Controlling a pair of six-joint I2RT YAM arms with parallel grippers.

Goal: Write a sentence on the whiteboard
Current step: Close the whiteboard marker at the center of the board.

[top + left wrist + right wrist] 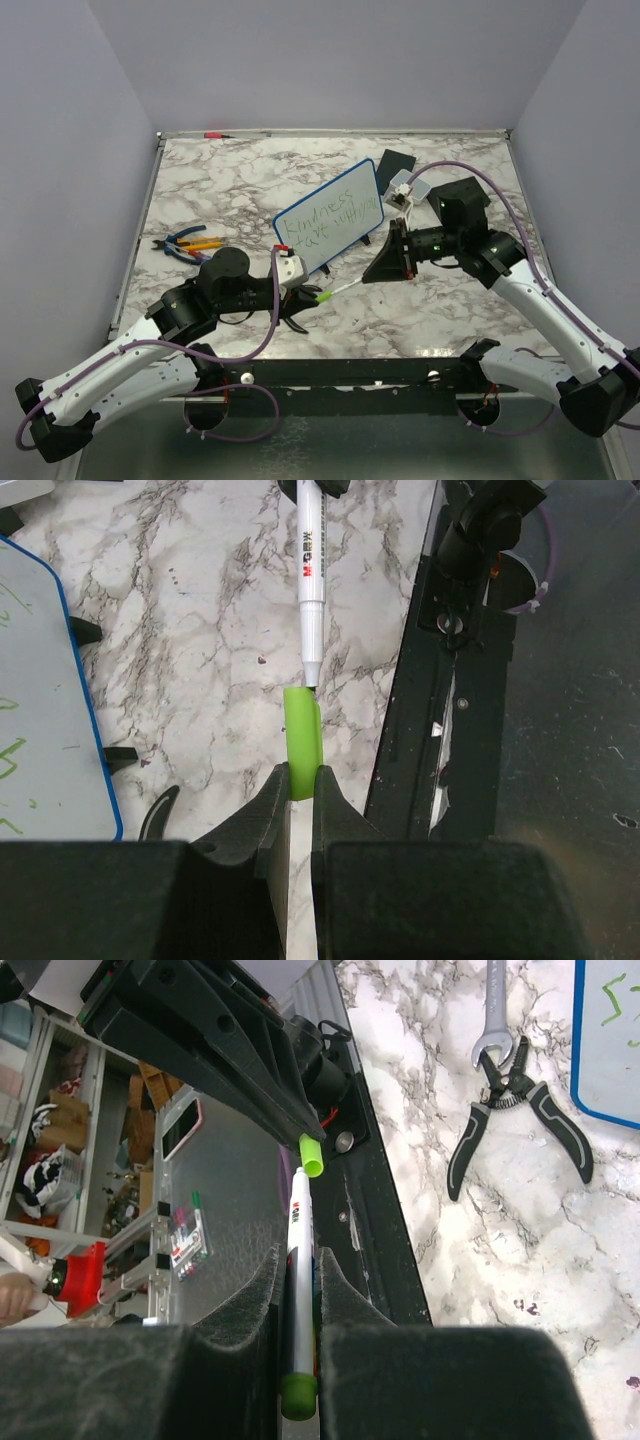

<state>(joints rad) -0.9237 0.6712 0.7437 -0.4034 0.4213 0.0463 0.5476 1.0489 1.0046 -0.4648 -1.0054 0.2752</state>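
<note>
— Where is the board?
— The small white board with a blue frame and rounded corners (330, 215) sits near the middle of the grey-veined marble bench (450, 320). It is turned at an angle, just beyond both grippers. It leans back on small black feet.

— And the writing?
— Thin green handwritten words (328, 222) cross it in two lines. The upper line reads about "Kindness"; the lower one reads about "start with you".

— What about the left gripper?
— The left gripper (302, 780) is pressed together on a lime-green marker cap (302, 735), whose open end points away from it.

— And the right one?
— The right gripper (298, 1260) pinches a white-barrelled marker with a green end plug (297, 1210). The marker's tip is right at the cap's mouth. It has not gone in yet.

— Anything else on the bench?
— Black-handled pliers (520, 1110) lie near the board's corner, with a steel wrench (490, 1010) whose open end is at their head. A blue-and-orange-handled tool (185, 243) lies well to the left. A flat black rectangular pad (397, 163) lies behind the board.
</note>
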